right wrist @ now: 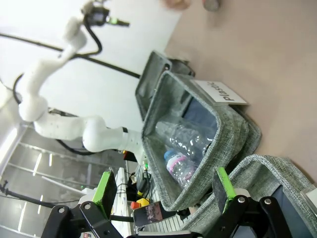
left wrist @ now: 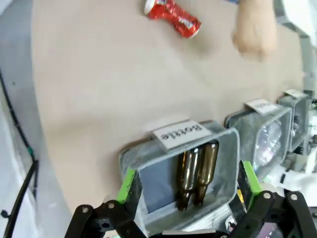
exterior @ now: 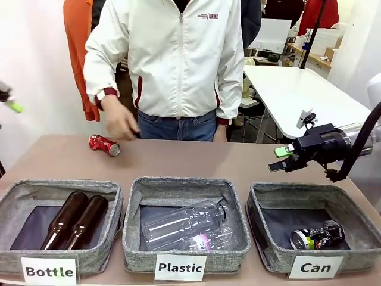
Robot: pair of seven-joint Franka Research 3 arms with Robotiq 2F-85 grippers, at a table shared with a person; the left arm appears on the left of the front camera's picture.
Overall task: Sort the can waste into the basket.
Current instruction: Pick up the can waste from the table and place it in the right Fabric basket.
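Observation:
The crushed red can (exterior: 104, 145) lies on its side on the table's far left, beside the person's hand (exterior: 119, 124). The wrist view shows the same red can (left wrist: 172, 16) far ahead of my open left gripper (left wrist: 188, 181), which hovers over the "Bottle" basket. In the front view my left gripper (exterior: 9, 99) sits high at the left edge. The dark printed can (exterior: 315, 236) rests inside the "Can" basket (exterior: 297, 187). Above that basket's far rim hangs my right gripper (exterior: 280, 159), open and empty; its own view has the right gripper (right wrist: 163, 187) above the basket edges.
The "Bottle" basket (exterior: 59, 186) holds two brown glass bottles (exterior: 74, 219). The "Plastic" basket (exterior: 181, 182) in the middle holds clear plastic bottles (exterior: 184, 225). The person stands at the far edge. Bare tabletop stretches between the baskets and the person.

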